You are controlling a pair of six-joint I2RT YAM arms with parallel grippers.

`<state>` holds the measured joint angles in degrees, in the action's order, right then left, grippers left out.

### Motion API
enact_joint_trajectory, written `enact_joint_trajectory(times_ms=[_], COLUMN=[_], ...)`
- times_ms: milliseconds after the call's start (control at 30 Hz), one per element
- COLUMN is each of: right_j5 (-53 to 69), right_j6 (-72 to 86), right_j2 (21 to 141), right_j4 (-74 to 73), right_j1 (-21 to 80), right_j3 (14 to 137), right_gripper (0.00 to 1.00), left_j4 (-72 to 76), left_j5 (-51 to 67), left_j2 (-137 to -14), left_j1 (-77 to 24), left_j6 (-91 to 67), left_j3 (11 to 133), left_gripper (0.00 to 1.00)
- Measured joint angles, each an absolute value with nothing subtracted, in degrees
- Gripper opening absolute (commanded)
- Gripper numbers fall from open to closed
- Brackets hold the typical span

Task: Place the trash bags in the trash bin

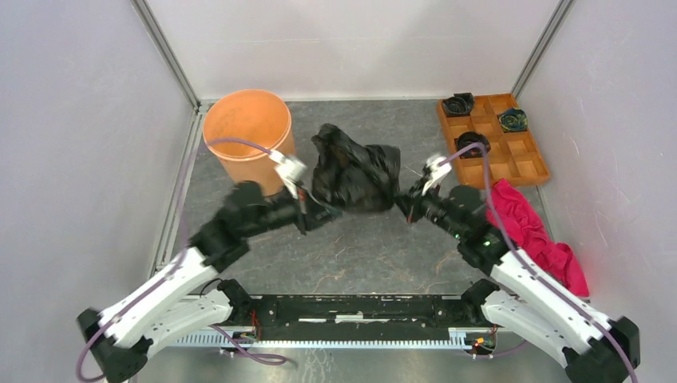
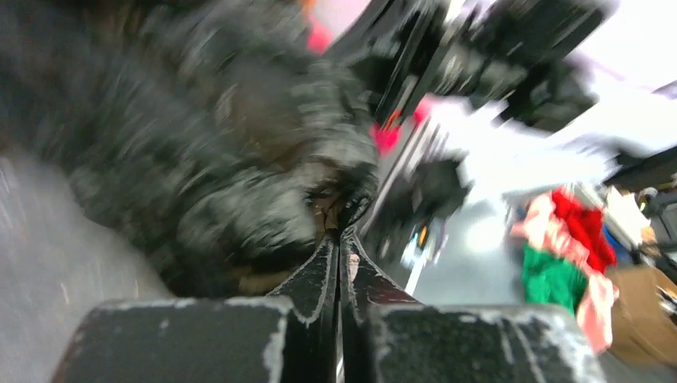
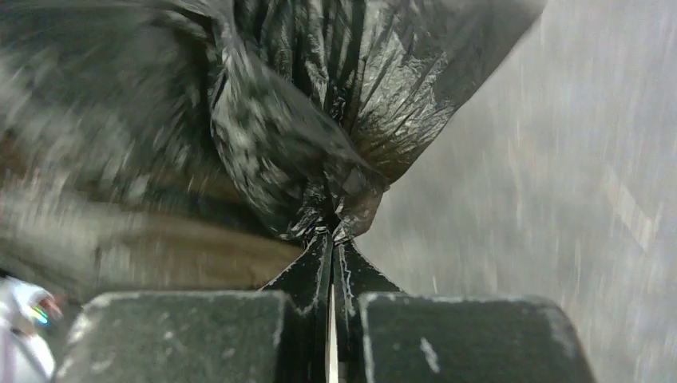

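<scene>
The black trash bag [image 1: 355,169] hangs bunched between my two grippers, above the table's middle. My left gripper [image 1: 313,206] is shut on the bag's lower left edge; in the left wrist view the closed tips [image 2: 343,233] pinch the blurred black film [image 2: 207,136]. My right gripper [image 1: 401,201] is shut on the bag's right edge; in the right wrist view the closed tips [image 3: 333,233] pinch a gathered fold of glossy film [image 3: 295,120]. The round orange trash bin [image 1: 247,136] stands upright at the back left, just left of the bag, open top showing.
An orange-brown compartment tray [image 1: 492,137] with small coiled black rolls [image 1: 459,104] sits at the back right. A pink-red cloth [image 1: 536,231] lies at the right beside my right arm. White walls close in on both sides and the back.
</scene>
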<state>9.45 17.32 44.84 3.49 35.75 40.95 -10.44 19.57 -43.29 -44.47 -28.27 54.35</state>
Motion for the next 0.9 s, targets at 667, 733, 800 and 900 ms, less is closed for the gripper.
enact_joint_trajectory(times_ms=[667, 733, 800, 900], right_j5=[4.23, 4.08, 3.86, 3.57], right_j6=[19.84, 20.23, 20.82, 21.61], right_j2=[41.01, 39.07, 36.84, 34.26], right_j4=[-11.77, -12.12, -12.19, -12.16], right_j1=[35.11, 35.11, 35.11, 35.11], right_j3=[22.37, 22.28, 22.2, 21.74], right_gripper=[0.01, 0.01, 0.01, 0.02], left_j4=[-21.39, -20.86, -20.69, -21.52], left_j5=[7.22, 5.21, 3.01, -0.03], left_j2=[-50.83, -56.12, -63.57, -72.97], left_j1=[-45.78, -45.78, -45.78, -45.78], left_j6=[-31.79, -31.77, -31.38, -29.98], left_j3=[47.77, 48.77, 49.91, 51.44], left_gripper=[1.0, 1.0, 1.0, 0.99])
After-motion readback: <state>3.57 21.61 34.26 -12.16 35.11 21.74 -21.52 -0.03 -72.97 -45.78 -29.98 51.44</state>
